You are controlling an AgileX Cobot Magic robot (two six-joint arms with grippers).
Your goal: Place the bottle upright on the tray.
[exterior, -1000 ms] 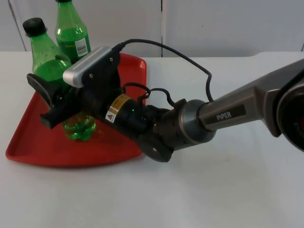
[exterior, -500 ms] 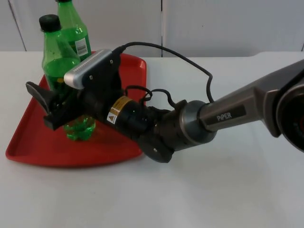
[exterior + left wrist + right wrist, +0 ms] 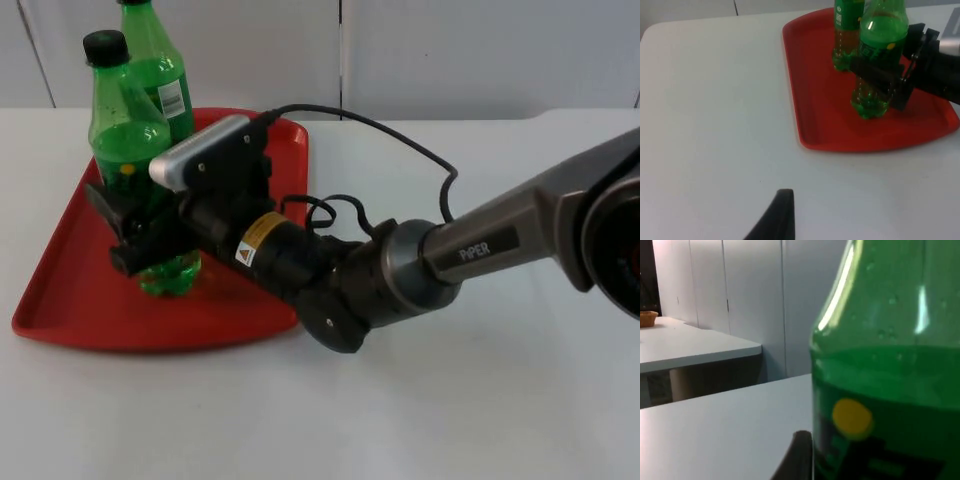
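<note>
The bottle [image 3: 128, 130] stands upright on the red tray [image 3: 60, 300], its long axis vertical, black cap [image 3: 104, 46] at the top and lobed green base [image 3: 168, 276] resting on the tray floor. The right gripper [image 3: 135, 225] reaches across from the right and has opened around the bottle's lower body, one finger on the far side and one on the near side, with the base showing just below them. In the left wrist view the same fingers [image 3: 875, 75] stand loosely around the bottle [image 3: 880, 40] at its labelled part. The right wrist view looks straight at the bottle's green wall [image 3: 890, 365], where a yellow dot [image 3: 852, 417] sits on the dark label.

A second green bottle [image 3: 155, 60], with a white label, stands upright on the tray just behind the released one, at the far left; the two are close, and whether they touch cannot be told.

The tray lies on the left part of the white table [image 3: 450, 400]. The left arm waits off to the left, one black fingertip [image 3: 777, 220] over bare table; the left gripper's fingers are apart.
</note>
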